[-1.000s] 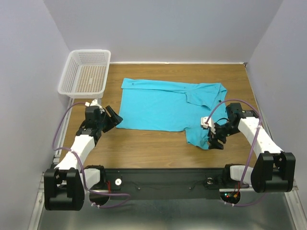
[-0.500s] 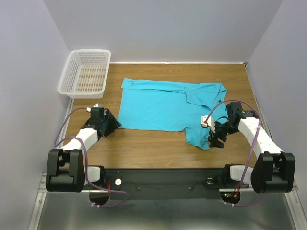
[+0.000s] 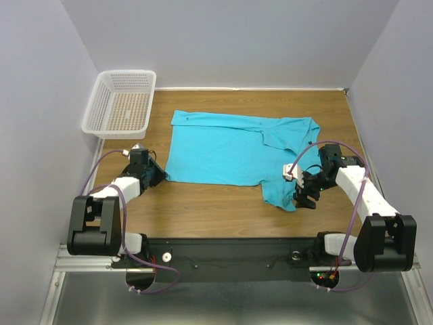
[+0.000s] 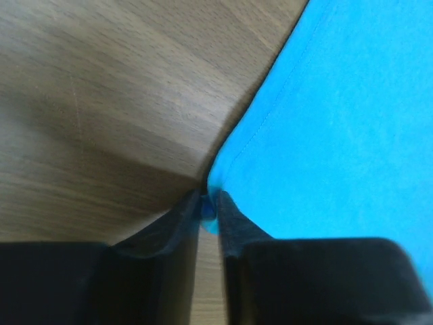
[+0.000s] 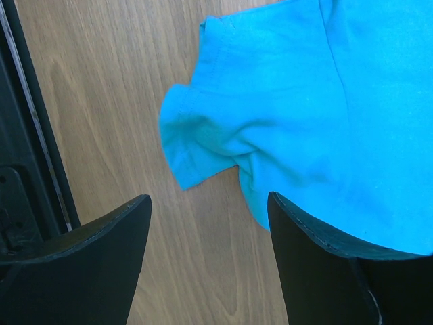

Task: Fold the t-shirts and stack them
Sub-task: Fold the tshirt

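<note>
Wood surface [image 3: 203, 203], pale walls: turquoise t-shirt [image 3: 230, 145] lying flat.
The left end effector [image 4: 208, 206] pinches the hem corner at its tips; the right end effector [image 5: 206, 203] is spread, sleeve [image 5: 203, 135] just ahead. Cloth looks light and limp, likely to sag; hems and corners seem the best holds.

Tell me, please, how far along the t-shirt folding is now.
Done: the t-shirt lies spread on the table, its far side apparently folded in. In hand: the left tool pinches its near left corner; the right tool hangs open over the near right corner. Left: the main folds, stacking.
</note>
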Motion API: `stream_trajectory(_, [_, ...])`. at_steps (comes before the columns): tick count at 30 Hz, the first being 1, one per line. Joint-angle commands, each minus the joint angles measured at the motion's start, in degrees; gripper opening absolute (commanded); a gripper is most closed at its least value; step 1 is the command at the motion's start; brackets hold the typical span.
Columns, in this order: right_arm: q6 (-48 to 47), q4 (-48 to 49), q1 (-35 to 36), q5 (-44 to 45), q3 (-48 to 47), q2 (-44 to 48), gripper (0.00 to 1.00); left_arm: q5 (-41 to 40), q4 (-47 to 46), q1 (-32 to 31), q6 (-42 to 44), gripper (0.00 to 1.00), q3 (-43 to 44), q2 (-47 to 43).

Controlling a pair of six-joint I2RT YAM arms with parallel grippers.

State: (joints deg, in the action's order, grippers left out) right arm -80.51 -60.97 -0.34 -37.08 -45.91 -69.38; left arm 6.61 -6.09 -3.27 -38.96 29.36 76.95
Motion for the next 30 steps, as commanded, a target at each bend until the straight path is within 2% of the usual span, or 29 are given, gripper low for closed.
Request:
stream_trajectory(1, [-1.8,0.9,0.3,1.2,1.0,0.7,0.75,1.4,-1.4,-0.3,0.4,0.20,0.8,1.6])
stream_trajectory(2, [-1.8,0.9,0.2,1.5,0.9,0.7,0.75,1.7,-1.5,-0.3,0.6,0.16,0.6,1.4])
stream_trajectory(3, [-1.8,0.9,0.2,2.0,0.6,0.7,0.75,2.1,-1.4,-0.3,1.1,0.07,0.3,1.1])
stream_trajectory(6, [-2.5,0.9,0.3,3.8,-0.8,0.7,0.75,1.8,-0.7,-0.3,1.8,0.00,-0.4,-1.2])
stream_trajectory(13, [-7.4,0.4,0.3,8.4,-0.9,1.2,0.75,1.6,0.9,-0.3,2.5,0.00,-0.6,-6.7])
stream_trajectory(19, [-11.4,1.8,0.2,5.9,1.3,-0.8,0.72,2.3,0.9,-0.3,3.0,0.00,-0.6,-7.4])
stream_trajectory(21, [-10.6,3.3,0.2,6.1,1.4,-4.1,0.64,3.0,0.7,-0.3,3.1,0.00,-0.7,-7.0])
stream_trajectory(24, [-9.0,5.5,0.2,6.1,1.0,-7.4,0.58,3.2,0.4,-0.3,3.1,0.00,-0.8,-7.0])
stream_trajectory(30, [-8.3,8.6,0.2,6.7,2.4,-8.7,0.54,3.6,0.0,-0.3,3.1,0.00,-0.8,-6.8])
